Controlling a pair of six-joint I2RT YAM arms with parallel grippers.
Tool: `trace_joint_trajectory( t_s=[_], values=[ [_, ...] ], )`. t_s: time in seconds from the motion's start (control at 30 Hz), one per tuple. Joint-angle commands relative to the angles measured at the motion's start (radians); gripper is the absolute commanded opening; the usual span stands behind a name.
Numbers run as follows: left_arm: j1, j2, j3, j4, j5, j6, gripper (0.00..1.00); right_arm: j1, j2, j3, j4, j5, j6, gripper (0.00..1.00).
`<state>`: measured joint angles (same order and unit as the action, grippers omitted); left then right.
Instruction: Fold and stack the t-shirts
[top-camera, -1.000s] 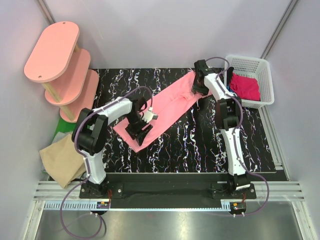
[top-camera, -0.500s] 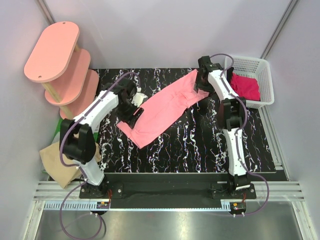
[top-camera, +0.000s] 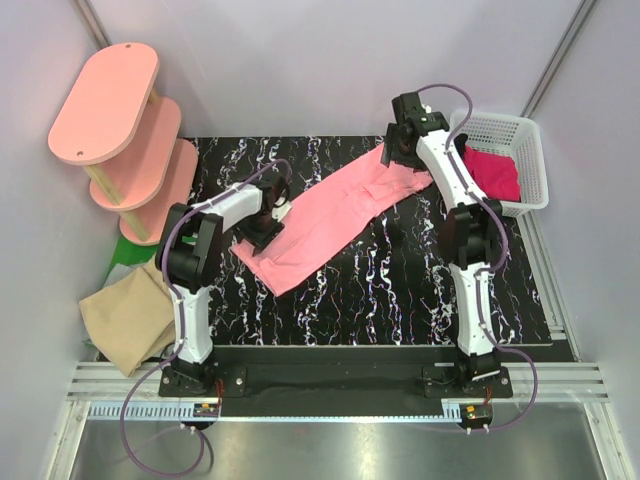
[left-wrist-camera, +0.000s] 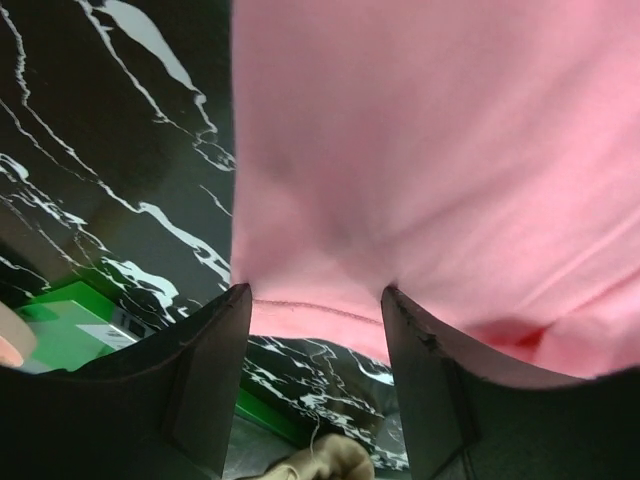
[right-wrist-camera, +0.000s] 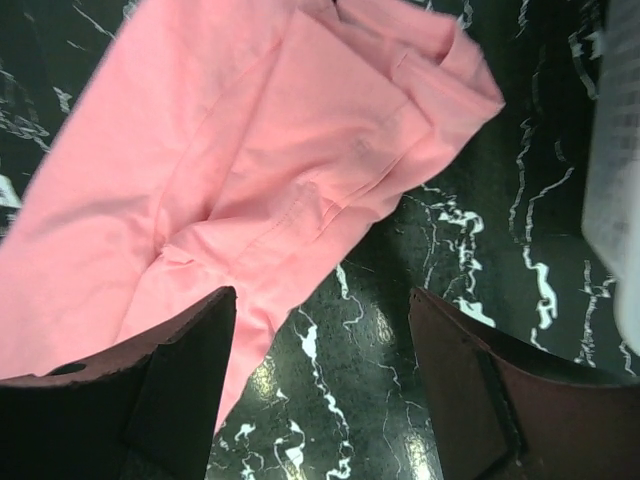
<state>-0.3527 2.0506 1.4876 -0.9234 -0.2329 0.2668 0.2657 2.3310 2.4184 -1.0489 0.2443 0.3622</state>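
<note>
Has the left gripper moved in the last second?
Yes. The left gripper has shifted leftward and farther back, toward the pink shelf, now at the left edge of the salmon-pink t-shirt.

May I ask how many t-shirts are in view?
3: salmon-pink one on the table, tan one off its left edge, magenta one in the basket; others may be hidden.

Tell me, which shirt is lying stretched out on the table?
The light pink shirt, laid across the black table. The red shirt is bunched in the white basket, and the tan shirt lies off the table's left side.
</note>
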Motion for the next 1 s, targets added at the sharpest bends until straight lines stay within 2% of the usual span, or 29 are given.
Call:
trace_joint_trajectory(
  t_s=[0.0, 0.27, 0.4, 0.7, 0.97],
  values=[
    [-0.003, -0.039, -0.07, 0.038, -0.06, 0.037, 0.58, -0.002, 0.091, 0.034, -0.03, -0.065, 0.021, 0.77],
    [-0.069, -0.193, -0.279, 0.011, 0.055, 0.149, 0.57, 0.004, 0.129, 0.06, -0.014, -0.089, 0.021, 0.76],
    [-0.132, -0.254, -0.378, 0.0, 0.096, 0.16, 0.57, 0.003, 0.177, 0.109, -0.017, -0.099, 0.027, 0.75],
    [-0.198, -0.234, -0.382, -0.026, 0.141, 0.146, 0.57, 0.004, 0.315, 0.159, -0.023, -0.266, 0.063, 0.72],
    [-0.247, -0.21, -0.325, -0.066, 0.208, 0.155, 0.56, -0.028, 0.439, 0.293, -0.043, -0.303, 0.07, 0.72]
  ],
)
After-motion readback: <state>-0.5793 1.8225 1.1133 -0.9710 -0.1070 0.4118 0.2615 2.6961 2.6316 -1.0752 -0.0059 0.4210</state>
